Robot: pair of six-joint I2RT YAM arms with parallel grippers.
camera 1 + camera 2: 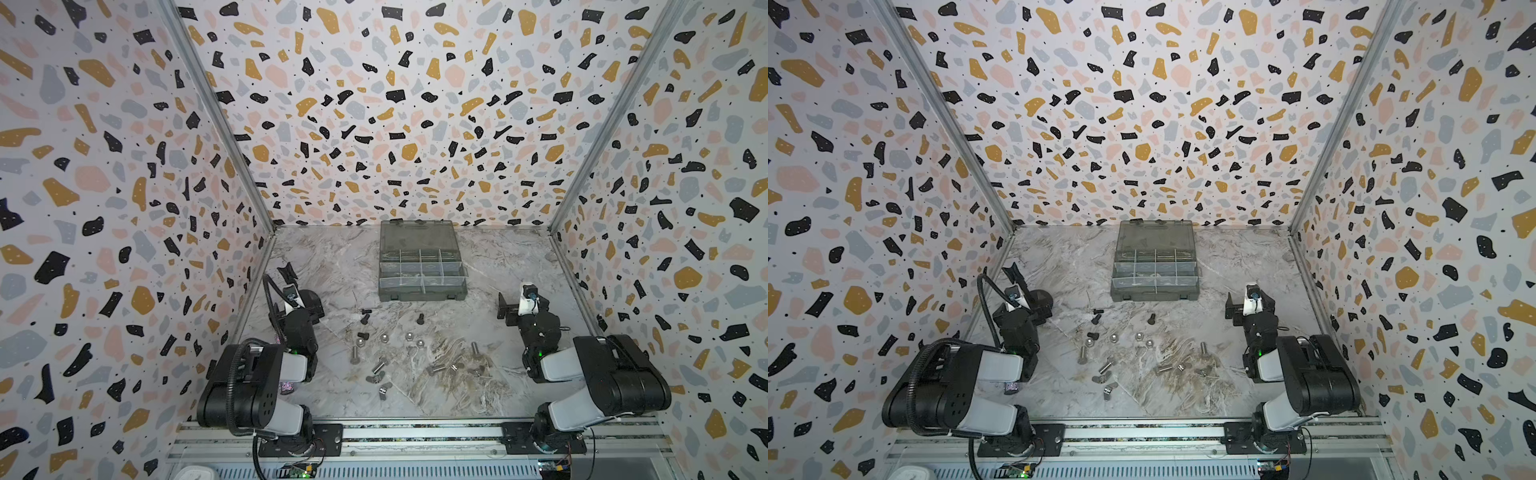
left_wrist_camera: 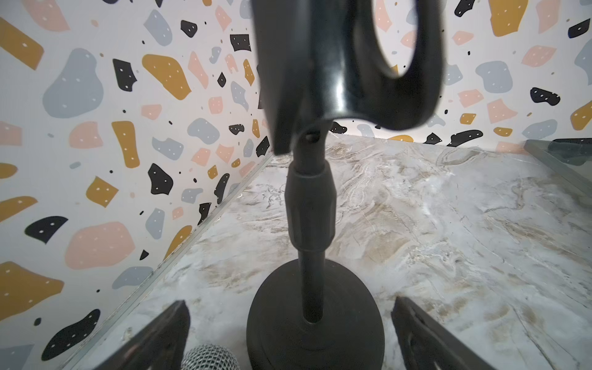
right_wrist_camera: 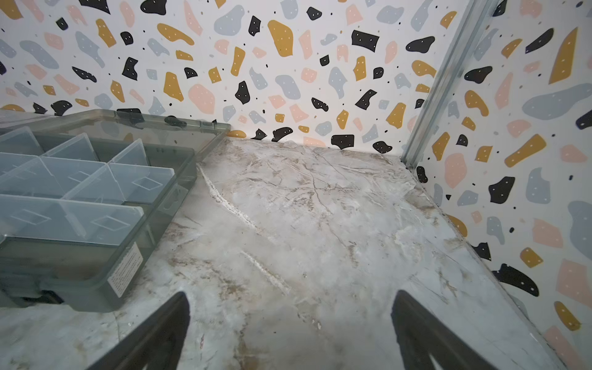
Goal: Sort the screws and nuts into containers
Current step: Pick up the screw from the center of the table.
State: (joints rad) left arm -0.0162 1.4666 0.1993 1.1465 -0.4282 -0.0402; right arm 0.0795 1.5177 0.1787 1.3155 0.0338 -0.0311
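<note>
Left arm [image 1: 253, 386], right arm [image 1: 611, 374] folded; left tool [image 2: 290, 302], right tool [image 3: 290, 296] apparently empty.

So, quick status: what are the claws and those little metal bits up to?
Both open, empty: left claw, right claw. On table, loose: screws, nuts; organizer box open. Close before left claw: black stand.

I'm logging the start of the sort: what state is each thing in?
organizer box: lid open, visible compartments empty.
screws: loose on the table, unsorted.
nuts: loose on the table, unsorted.
left gripper: fingers open, holding nothing.
right gripper: fingers open, holding nothing.
stand: upright, clip empty.
microphone: out of the clip, beside the stand's base.
</note>
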